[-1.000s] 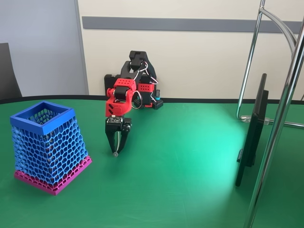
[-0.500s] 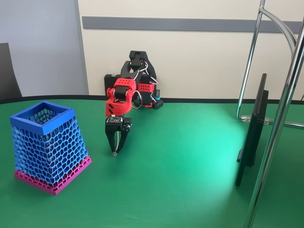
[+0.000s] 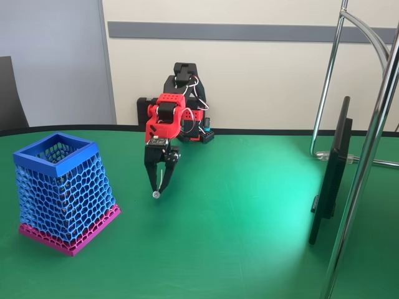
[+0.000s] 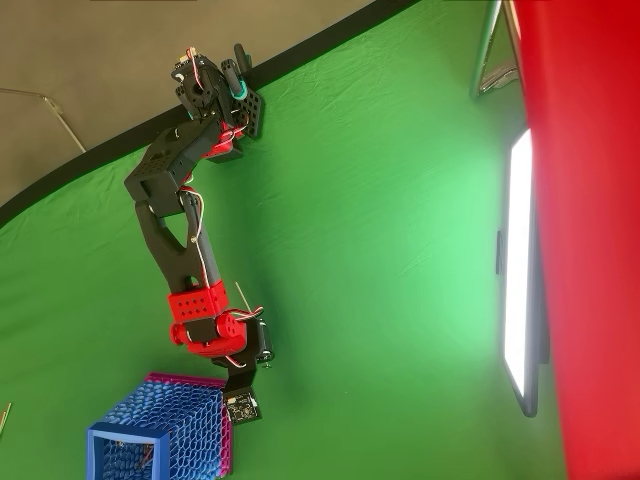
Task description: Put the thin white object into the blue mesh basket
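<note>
The gripper [image 3: 156, 184] points down w/ its fingers pinched on the thin white object [image 3: 158, 185]. The stick's grey end hangs just above the green table [image 3: 249, 237]. The blue mesh basket [image 3: 62, 192] sits nearby, to the left in the fixed view.

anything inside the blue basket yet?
A few thin things visible through the open top of the blue basket; its floor is hidden. The white stick hangs in the gripper, beside the basket.
</note>
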`<action>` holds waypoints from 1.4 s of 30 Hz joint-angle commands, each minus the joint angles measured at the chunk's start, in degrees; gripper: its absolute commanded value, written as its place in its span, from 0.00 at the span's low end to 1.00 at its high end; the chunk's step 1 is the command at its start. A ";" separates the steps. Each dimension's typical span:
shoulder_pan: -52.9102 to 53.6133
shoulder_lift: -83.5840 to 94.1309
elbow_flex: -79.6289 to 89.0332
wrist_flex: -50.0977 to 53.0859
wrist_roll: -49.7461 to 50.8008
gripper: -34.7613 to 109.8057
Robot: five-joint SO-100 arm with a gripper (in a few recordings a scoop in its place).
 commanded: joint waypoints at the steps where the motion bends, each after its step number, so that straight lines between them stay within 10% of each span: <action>1: -1.32 6.06 -2.81 0.26 1.49 0.28; 42: 4.57 -4.39 -60.91 -9.84 -0.70 0.28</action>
